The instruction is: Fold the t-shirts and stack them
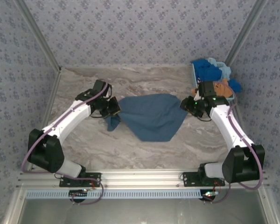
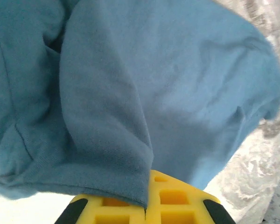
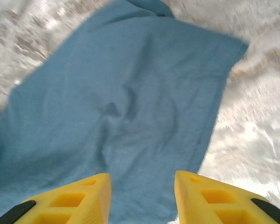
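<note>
Closest to the left wrist lens is the left gripper (image 2: 147,207), its yellow jaws pressed together on a hem of the slate-blue t-shirt (image 2: 168,93), which drapes over them in loose folds. On the other wrist the right gripper (image 3: 141,181) has its jaws spread wide, with cloth showing between them and nothing pinched. From above, the shirt, its left end held up off the table, is spread fairly smooth in a rough four-sided shape over the middle of the table (image 1: 130,151), between the two grippers. Its left edge is bunched at the left gripper, with a flap hanging below it, and its right corner lies just under the right gripper. The other t-shirts (image 1: 213,77) are heaped at the far right corner, close behind the right arm. The main risk, as I judge it, is uneven handling. If the left arm pulls while the right side is unheld, the shirt will drag and bunch rather than spread flat. The right jaws could also close on a doubled layer, or on too little cloth, which would let the corner slip out on a lift. A swing of the right arm backward could snag the heap.
</note>
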### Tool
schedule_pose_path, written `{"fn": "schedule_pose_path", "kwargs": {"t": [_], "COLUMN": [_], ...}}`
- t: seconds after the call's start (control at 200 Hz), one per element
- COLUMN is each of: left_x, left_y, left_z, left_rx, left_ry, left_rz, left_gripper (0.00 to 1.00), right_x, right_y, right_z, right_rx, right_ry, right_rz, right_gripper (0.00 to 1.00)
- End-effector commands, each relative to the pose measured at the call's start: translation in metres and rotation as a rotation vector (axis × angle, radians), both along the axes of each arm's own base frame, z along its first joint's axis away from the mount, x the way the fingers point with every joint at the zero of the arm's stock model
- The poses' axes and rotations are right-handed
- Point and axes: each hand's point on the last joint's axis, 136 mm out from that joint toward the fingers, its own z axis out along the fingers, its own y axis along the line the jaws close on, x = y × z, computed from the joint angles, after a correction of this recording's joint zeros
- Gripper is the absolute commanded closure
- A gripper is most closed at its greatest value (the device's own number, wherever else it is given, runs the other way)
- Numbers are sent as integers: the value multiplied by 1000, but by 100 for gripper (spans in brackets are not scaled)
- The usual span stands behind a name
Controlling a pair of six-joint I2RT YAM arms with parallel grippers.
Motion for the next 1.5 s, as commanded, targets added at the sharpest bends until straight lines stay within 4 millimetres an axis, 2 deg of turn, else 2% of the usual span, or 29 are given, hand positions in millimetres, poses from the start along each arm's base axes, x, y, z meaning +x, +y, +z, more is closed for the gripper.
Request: {"fn": "schedule_pose_path", "kwargs": {"t": [0.0, 0.12, 0.205, 0.29, 0.385, 0.47, 0.53, 0.595, 0.719, 0.769, 0.809, 0.854, 0.894, 0.984, 0.999, 1.079, 1.199, 1.249, 1.269, 1.394, 1.494], "left_x": [17, 18, 16, 17, 21, 25, 27, 27, 26, 24, 22, 20, 20, 16, 16, 18, 25, 27, 28, 27, 17], "left_y": [-2, -2, 1, 1, -3, -5, -7, -8, -6, -4, -2, 0, 4, 16, 18, 28, 39, 44, 46, 61, 72], "left_z": [57, 69, 74, 82, 88, 91, 93, 95, 98, 97, 98, 99, 100, 100, 101, 112, 141, 159, 166, 218, 263], "left_rx": [-59, -60, -59, -68, -74, -73, -79, -84, -78, -75, -73, -69, -64, -48, -47, -32, -16, -2, 2, 36, 40], "left_ry": [-180, -217, -233, -256, -266, -266, -269, -271, -271, -265, -266, -268, -275, -265, -269, -303, -384, -436, -459, -609, -741], "left_rz": [13, 0, 6, 6, -9, -13, -15, -17, -24, -25, -26, -24, -17, 7, 10, 30, 49, 59, 64, 95, 122], "left_gripper": [100, 100, 100, 100, 100, 100, 100, 100, 100, 100, 100, 100, 100, 100, 100, 100, 100, 100, 100, 100, 100], "right_x": [-12, -18, -27, -49, -81, -101, -106, -102, -85, -79, -74, -68, -65, -59, -59, -57, -61, -66, -65, -73, -77], "right_y": [8, 46, 89, 137, 175, 192, 202, 212, 213, 212, 214, 214, 214, 211, 211, 212, 215, 210, 213, 193, 176], "right_z": [4, -9, -14, -20, -41, -69, -86, -103, -135, -143, -147, -148, -146, -128, -123, -86, -7, 22, 45, 104, 149], "right_rx": [-70, -81, -86, -87, -143, -263, -338, -440, -611, -651, -676, -704, -721, -728, -725, -684, -521, -456, -417, -303, -191], "right_ry": [-44, -83, -156, -222, -208, -184, -177, -177, -108, -90, -87, -91, -97, -148, -159, -243, -393, -436, -475, -540, -603], "right_rz": [31, 158, 334, 557, 750, 857, 895, 907, 859, 842, 835, 825, 818, 798, 797, 794, 803, 814, 811, 808, 783], "right_gripper": [48, 37, 31, 28, 23, 18, 16, 15, 14, 17, 24, 40, 58, 96, 100, 100, 100, 100, 100, 100, 100]}}
